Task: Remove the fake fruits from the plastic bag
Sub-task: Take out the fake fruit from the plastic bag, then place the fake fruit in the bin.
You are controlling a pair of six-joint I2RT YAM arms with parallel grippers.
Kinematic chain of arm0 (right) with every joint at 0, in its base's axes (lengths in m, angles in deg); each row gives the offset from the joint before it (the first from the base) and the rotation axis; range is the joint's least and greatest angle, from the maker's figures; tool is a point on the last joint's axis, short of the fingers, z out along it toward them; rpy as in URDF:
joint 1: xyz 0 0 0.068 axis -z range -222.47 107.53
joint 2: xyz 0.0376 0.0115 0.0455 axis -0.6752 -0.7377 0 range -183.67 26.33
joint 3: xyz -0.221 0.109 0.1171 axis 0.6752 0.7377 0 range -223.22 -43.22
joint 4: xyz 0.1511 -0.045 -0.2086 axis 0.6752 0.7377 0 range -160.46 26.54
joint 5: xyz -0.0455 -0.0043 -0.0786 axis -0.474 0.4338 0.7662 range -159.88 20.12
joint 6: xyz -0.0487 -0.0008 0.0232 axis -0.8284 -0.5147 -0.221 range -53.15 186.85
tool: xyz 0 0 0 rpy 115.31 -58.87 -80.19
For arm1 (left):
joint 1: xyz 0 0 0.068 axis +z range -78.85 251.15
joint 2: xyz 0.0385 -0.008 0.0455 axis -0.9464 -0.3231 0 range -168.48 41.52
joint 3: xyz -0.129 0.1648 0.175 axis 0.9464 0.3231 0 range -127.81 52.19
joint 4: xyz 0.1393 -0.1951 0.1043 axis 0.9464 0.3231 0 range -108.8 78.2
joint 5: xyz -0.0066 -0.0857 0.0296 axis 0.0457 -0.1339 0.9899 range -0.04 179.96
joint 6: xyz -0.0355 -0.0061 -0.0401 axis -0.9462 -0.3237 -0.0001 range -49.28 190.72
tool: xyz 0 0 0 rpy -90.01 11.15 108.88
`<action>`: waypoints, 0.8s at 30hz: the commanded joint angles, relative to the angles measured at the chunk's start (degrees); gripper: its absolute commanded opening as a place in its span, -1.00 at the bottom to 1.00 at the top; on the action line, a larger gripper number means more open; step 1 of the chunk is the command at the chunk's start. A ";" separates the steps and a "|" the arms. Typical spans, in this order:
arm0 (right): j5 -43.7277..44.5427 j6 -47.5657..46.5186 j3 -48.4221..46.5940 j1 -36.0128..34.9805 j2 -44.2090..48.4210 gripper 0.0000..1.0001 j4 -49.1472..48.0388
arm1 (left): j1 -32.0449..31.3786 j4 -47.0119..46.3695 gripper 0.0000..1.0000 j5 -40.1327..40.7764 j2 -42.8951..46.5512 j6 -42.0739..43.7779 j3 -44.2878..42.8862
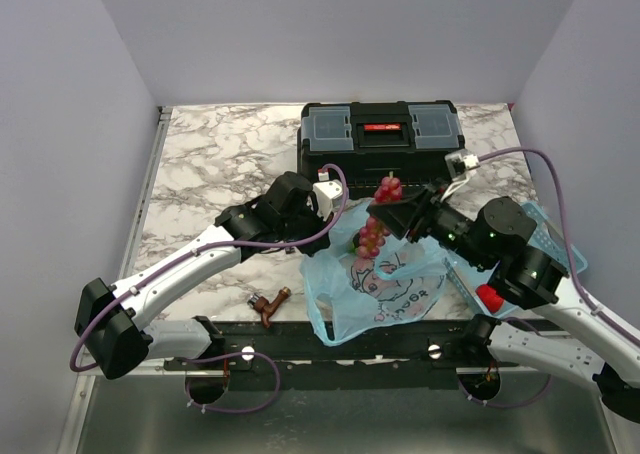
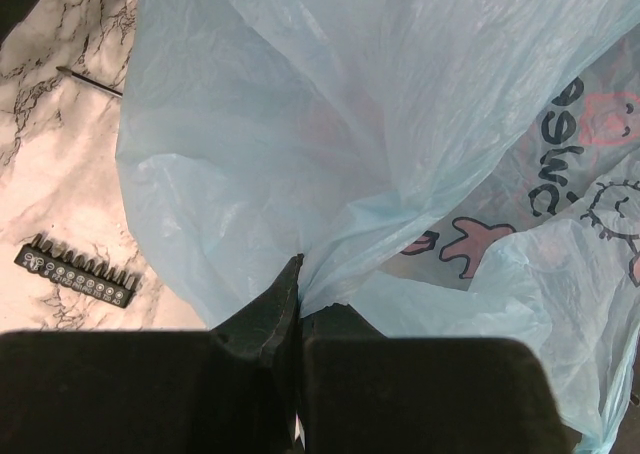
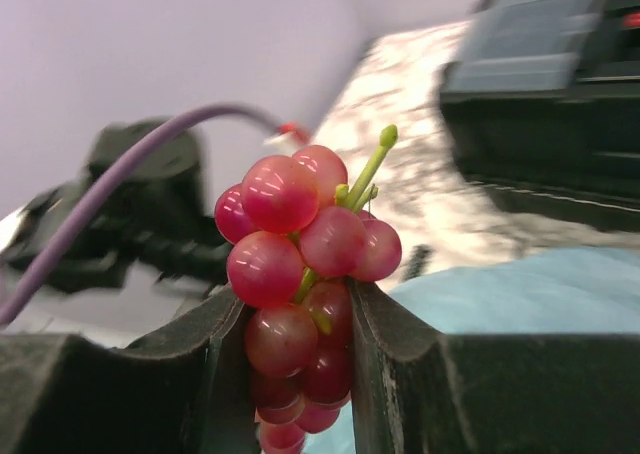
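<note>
I see reddish-purple grape bunch (image 3: 300, 264) stem-up, raised over crumpled light-blue plastic bag (image 1: 385, 299), bag slumped at tabletop (image 1: 220, 164) near edge

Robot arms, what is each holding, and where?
The right fingers clamp the grapes around their middle; the left fingers pinch a fold of the plastic bag.

Soft, even light falls on the desk (image 1: 200, 164), shadows faint. The right wrist view keeps the grapes (image 3: 270, 269) sharp with small highlights; everything behind them is blurred.
</note>
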State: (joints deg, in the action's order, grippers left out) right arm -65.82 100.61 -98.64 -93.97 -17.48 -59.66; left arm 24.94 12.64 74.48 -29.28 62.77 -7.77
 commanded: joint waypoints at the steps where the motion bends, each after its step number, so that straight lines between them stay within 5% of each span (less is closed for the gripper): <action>1: 33.14 1.12 -2.85 0.08 2.03 -0.96 12.77 | -0.06 0.26 -1.00 0.44 0.15 0.74 0.13; 5: 56.95 7.42 -1.79 0.07 2.94 -0.96 24.41 | -0.09 0.07 -1.00 0.91 0.13 0.83 0.33; 11: 68.40 24.24 -0.43 0.22 0.38 -0.96 43.88 | -0.07 0.17 -1.00 0.37 -0.01 0.75 0.20; 16: 64.47 32.75 0.08 4.17 -5.13 -0.90 50.48 | -0.13 -0.02 -1.00 -0.43 0.15 0.65 0.24; 24: 49.39 25.96 6.53 24.40 -8.28 -0.87 41.08 | -0.13 -0.20 -1.00 -0.10 2.00 0.52 0.77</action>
State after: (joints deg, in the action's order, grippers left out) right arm -8.58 128.21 -95.69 -79.15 -26.55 -14.35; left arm 24.94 12.64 74.48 -29.24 62.77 -7.73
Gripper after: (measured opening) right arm 0.344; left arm 0.003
